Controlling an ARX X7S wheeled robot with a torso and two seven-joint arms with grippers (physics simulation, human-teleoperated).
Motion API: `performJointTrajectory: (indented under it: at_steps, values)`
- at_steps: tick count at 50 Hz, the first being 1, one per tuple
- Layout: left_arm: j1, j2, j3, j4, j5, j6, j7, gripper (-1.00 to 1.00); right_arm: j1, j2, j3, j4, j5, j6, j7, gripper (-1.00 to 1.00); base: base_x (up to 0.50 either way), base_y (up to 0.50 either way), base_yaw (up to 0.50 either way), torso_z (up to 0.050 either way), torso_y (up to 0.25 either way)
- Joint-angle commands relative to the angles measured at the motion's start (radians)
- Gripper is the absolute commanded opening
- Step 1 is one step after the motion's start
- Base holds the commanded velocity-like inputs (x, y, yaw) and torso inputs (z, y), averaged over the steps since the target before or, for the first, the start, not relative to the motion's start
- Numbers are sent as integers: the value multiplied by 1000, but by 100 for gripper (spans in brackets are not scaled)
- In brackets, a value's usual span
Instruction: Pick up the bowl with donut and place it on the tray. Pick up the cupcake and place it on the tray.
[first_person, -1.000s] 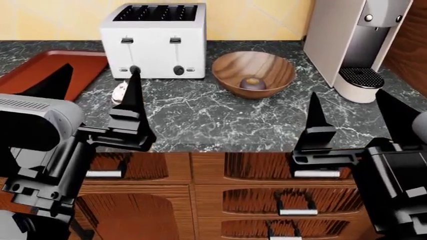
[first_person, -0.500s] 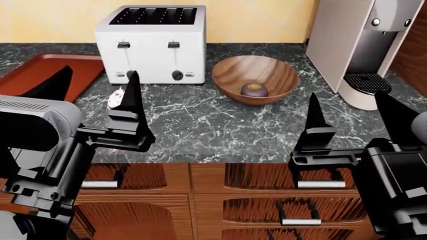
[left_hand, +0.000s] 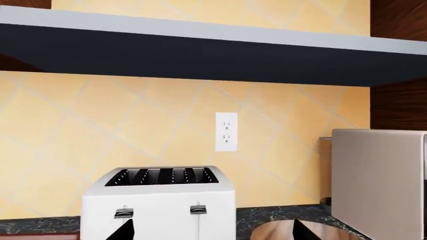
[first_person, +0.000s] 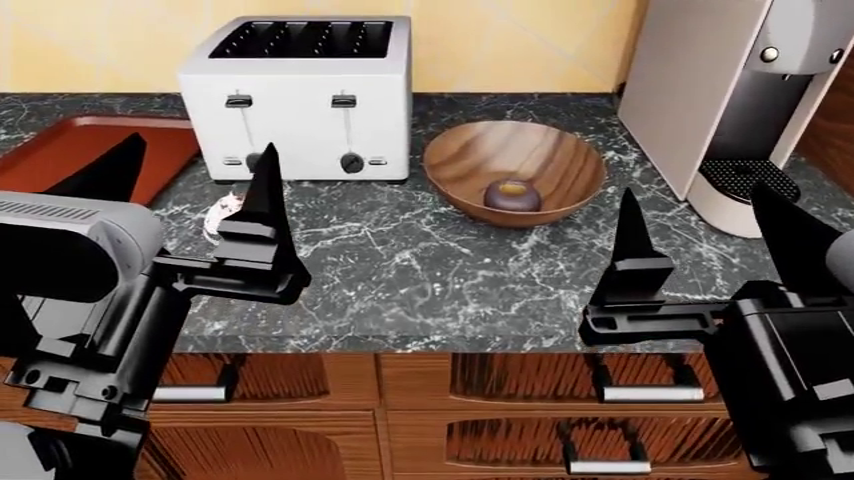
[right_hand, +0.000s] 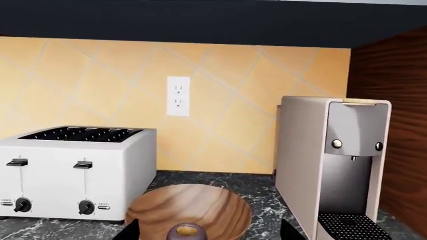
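**Both arms held back from a crowded marble surface**

The bowl (first_person: 514, 171) sits on the dark marble surface (first_person: 400, 260) between the toaster (first_person: 296, 95) and the coffee machine (first_person: 727, 100), close to both. The donut (first_person: 511, 194) lies inside it, toward the near wall. In the right wrist view the bowl (right_hand: 190, 212) stands just in front of the toaster's right corner, with the donut (right_hand: 186, 230) showing at its near rim.

The tray (first_person: 74, 150) lies at the far left of the surface, its right edge just beside the toaster. The cupcake (first_person: 219, 216) is only partly seen, lying in front of the toaster's left corner and largely hidden behind a finger of the left gripper (first_person: 180, 190).

The left gripper hangs over the front edge of the surface with its jaws apart and nothing between them. The right gripper (first_person: 701, 240) hangs likewise, jaws apart and empty, near the coffee machine's drip grate. A wall socket (left_hand: 226, 131) sits on the tiled backsplash above the toaster.
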Motion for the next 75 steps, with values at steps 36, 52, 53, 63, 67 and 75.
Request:
performJointTrajectory:
  at_steps: [36,52,53,63,67,75]
  values:
    - [8,-37,33,-8,-21,51,-38,100,-27,19,0,-9,-20,-34,-12,100,131,0,0,0,0]
    - [-3,-49,44,-15,-34,63,-49,100,-26,42,-23,-10,-25,-66,-6,100,131,0,0,0,1]
    - [-4,-50,44,-16,-35,63,-50,100,-25,44,-24,-10,-24,-68,-5,100,133,0,0,0,0]
    - [-16,-52,56,-18,-44,66,-63,100,-34,53,-30,-11,-34,-86,-11,100,130,0,0,0,0]
    - [-12,-54,59,-19,-42,71,-63,100,-39,57,-34,-12,-41,-94,-14,100,130,0,0,0,0]
    - [7,-58,62,-19,-30,85,-60,100,-39,64,-50,-11,-51,-107,-14,100,131,0,0,0,0]
